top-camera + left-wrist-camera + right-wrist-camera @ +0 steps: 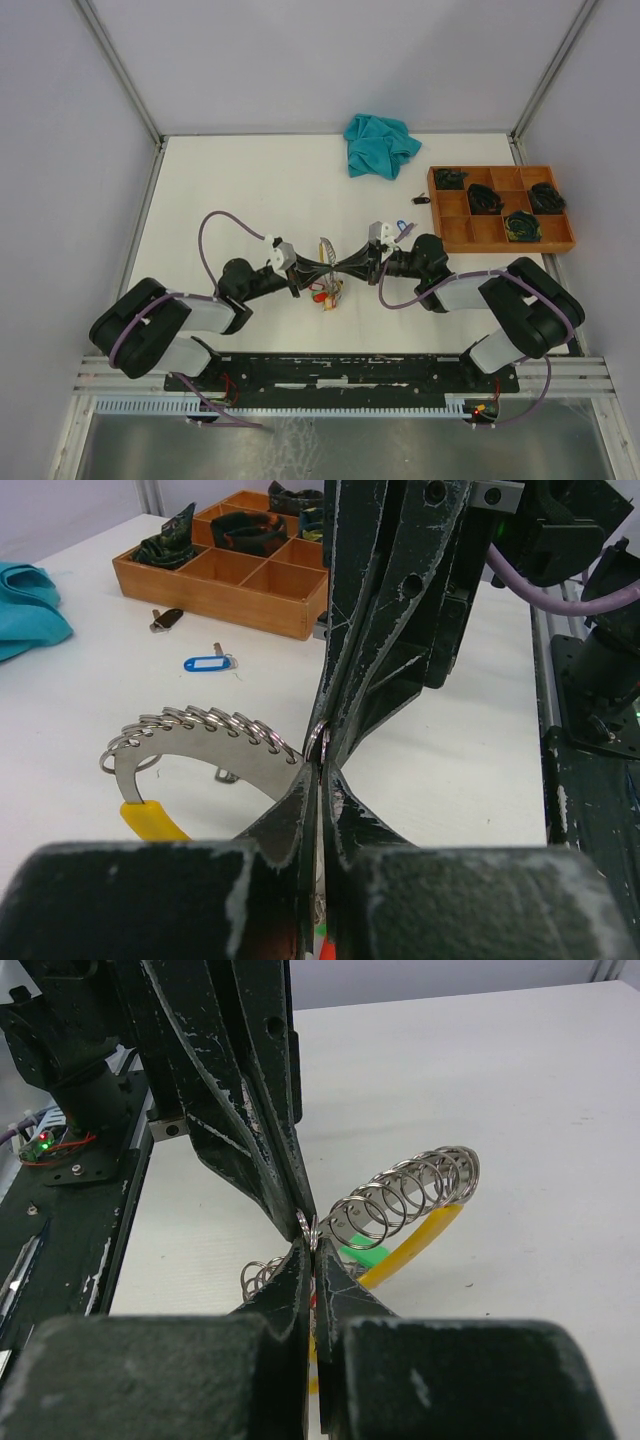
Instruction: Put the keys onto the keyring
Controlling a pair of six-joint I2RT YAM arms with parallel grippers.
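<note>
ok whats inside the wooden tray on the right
Four compartments of the wooden tray hold dark coiled bundles; the others look bare. What the bundles are is too small to tell, and anything beneath them is covered.

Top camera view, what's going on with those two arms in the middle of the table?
The left gripper and right gripper meet tip to tip over the middle of the table, both pinched shut on the same spot of the keyring. A yellow-tagged key and a green-tagged key hang from it. One blue-tagged key lies loose near the wooden tray, not yet on the ring.
</note>
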